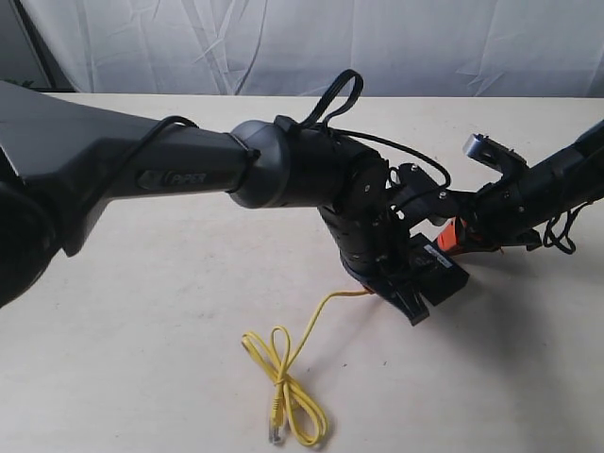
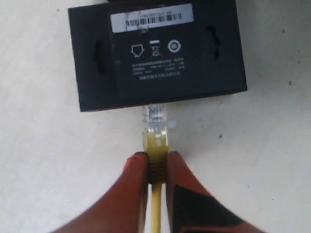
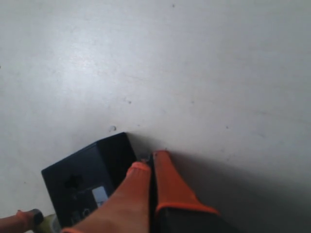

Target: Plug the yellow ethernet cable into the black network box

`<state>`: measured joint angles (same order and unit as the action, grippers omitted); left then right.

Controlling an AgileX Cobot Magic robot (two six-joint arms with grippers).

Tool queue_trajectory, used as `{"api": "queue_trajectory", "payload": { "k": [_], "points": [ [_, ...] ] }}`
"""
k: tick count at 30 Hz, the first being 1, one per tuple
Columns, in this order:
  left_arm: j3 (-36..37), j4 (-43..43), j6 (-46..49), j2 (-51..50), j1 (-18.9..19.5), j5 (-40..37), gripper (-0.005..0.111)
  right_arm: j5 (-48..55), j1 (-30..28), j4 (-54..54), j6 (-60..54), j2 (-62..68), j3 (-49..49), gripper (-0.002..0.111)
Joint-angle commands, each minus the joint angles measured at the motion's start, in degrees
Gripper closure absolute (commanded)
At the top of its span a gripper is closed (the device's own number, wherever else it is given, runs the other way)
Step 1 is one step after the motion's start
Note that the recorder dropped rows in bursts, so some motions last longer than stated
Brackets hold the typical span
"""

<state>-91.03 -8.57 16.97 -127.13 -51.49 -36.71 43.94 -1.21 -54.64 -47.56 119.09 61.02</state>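
Left fingers (image 2: 132, 194) pinch yellow ethernet cable (image 2: 154, 145) at black network box (image 2: 97, 87)

Cable (image 2: 155, 145) end at box (image 2: 155, 63) side, prob. touching port; rest looped on table (image 1: 142, 359), front-left of box.

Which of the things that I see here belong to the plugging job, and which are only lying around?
For the job:
yellow ethernet cable
black network box
left gripper, jaws shut on the cable
right gripper, jaws shut beside the box

Only surroundings:
table
white cloth behind
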Motion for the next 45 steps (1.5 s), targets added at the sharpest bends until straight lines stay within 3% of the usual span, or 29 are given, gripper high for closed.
{"api": "queue_trajectory", "payload": {
  "k": [1, 14, 22, 31, 38, 45],
  "points": [
    [-0.2, 0.08, -0.32, 0.45, -0.07, -1.71, 0.107, 0.32, 0.04, 0.49, -0.19, 0.63, -0.12, 0.109],
    [-0.2, -2.77, -0.43, 0.45, -0.07, 0.87, 0.107, 1.41, 0.04, 2.72, 1.64, 0.63, -0.12, 0.109],
    [-0.2, -1.41, -0.43, 0.45, -0.07, -3.5, 0.107, 2.41, 0.04, 4.44, 4.11, 0.63, -0.12, 0.109],
    [-0.2, -3.49, -0.91, 0.45, -0.07, -2.31, 0.107, 1.94, 0.04, 5.06, 6.64, 0.63, -0.12, 0.109],
    [-0.2, 8.0, -6.56, 0.45, 0.03, -2.01, 0.107, 2.23, -0.09, 7.93, 7.7, 0.63, -0.12, 0.109],
    [-0.2, 11.13, -5.87, 0.45, 0.29, -2.92, 0.107, 4.51, -0.09, 8.42, 7.7, 0.15, -0.12, 0.109]
  ]
}}
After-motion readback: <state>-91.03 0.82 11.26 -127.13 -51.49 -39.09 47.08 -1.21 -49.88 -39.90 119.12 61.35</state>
